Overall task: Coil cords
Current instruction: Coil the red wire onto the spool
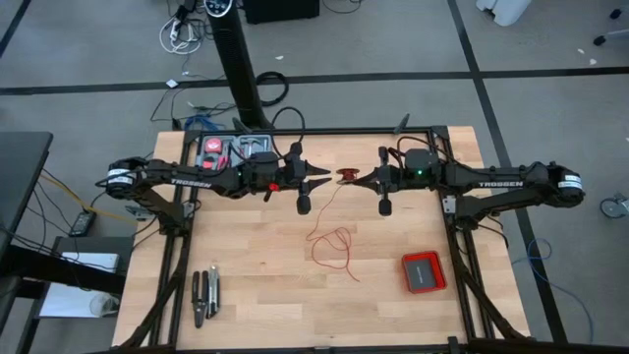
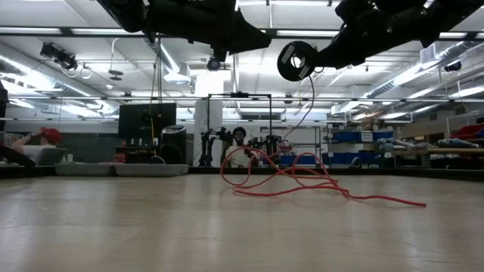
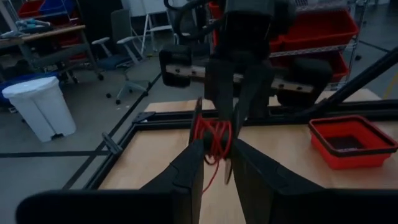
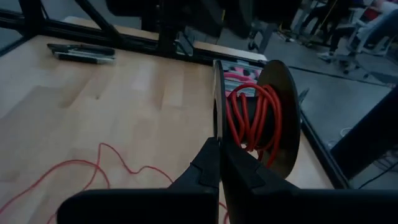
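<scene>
Spool (image 1: 349, 176) hangs mid-air between both grippers, right gripper (image 4: 219, 149) fingers pinched shut on one flange edge, left gripper (image 3: 213, 152) fingers narrowly parted just short of the red wire (image 1: 332, 244), whose loose tail drops to worktop (image 1: 256, 305) loops nearer the left arm.

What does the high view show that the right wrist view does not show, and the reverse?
Only the high view shows the red box on the table and the left gripper facing the right gripper at the spool.

Only the right wrist view shows the right gripper shut on one black disc of the spool, with red wire wound on it.

Both show loose red wire on the table and the pliers near its edge.
</scene>
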`<act>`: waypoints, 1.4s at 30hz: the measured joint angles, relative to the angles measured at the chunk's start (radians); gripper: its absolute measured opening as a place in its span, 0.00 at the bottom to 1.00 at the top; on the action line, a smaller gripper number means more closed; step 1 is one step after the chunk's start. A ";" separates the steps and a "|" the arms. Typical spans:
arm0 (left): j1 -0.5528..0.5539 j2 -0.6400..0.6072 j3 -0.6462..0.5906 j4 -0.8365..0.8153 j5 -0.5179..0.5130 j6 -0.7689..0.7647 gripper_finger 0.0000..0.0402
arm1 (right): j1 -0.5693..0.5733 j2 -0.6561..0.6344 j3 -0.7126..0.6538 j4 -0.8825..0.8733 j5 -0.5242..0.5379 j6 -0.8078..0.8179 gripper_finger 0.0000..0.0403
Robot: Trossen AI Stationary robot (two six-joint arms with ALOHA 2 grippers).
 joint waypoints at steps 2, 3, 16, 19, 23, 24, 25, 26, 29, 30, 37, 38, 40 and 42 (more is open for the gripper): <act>0.001 0.000 0.000 -0.005 0.000 0.018 0.22 | 0.002 0.000 0.000 -0.001 -0.003 -0.015 0.00; 0.001 0.000 0.000 -0.007 0.000 0.021 0.22 | 0.005 0.000 0.000 -0.001 -0.003 -0.020 0.00; 0.001 -0.025 0.001 -0.093 0.000 0.073 0.22 | 0.004 -0.010 0.000 -0.001 0.063 -0.035 0.00; 0.001 -0.025 0.002 -0.098 -0.003 0.077 0.22 | 0.010 -0.009 0.000 0.019 0.090 -0.027 0.00; 0.001 -0.025 0.002 -0.107 -0.024 0.098 0.22 | 0.025 -0.003 0.000 0.024 0.107 -0.026 0.00; 0.001 -0.025 0.002 -0.109 -0.024 0.098 0.22 | 0.027 -0.002 0.000 0.023 0.107 -0.027 0.00; 0.001 -0.027 0.002 -0.110 -0.023 0.097 0.22 | 0.028 -0.002 0.000 0.024 0.107 -0.027 0.00; 0.001 -0.028 0.002 -0.111 -0.020 0.098 0.22 | 0.030 -0.002 0.000 0.026 0.109 -0.028 0.00; 0.002 -0.030 0.002 -0.124 -0.017 0.102 0.22 | 0.040 -0.002 0.000 0.027 0.134 -0.036 0.00; 0.003 -0.030 0.002 -0.131 -0.015 0.103 0.22 | 0.046 -0.002 0.000 0.028 0.144 -0.040 0.00; 0.006 -0.031 0.002 -0.132 0.031 0.123 0.20 | 0.100 -0.002 0.000 0.060 0.223 -0.085 0.00; 0.006 -0.031 0.002 -0.131 0.035 0.124 0.20 | 0.108 -0.001 0.000 0.069 0.232 -0.090 0.00; 0.006 -0.031 0.002 -0.129 0.055 0.126 0.20 | 0.118 0.015 0.000 0.097 0.245 -0.097 0.00; 0.006 -0.031 0.002 -0.122 0.069 0.127 0.20 | 0.122 0.033 0.000 0.127 0.232 -0.099 0.00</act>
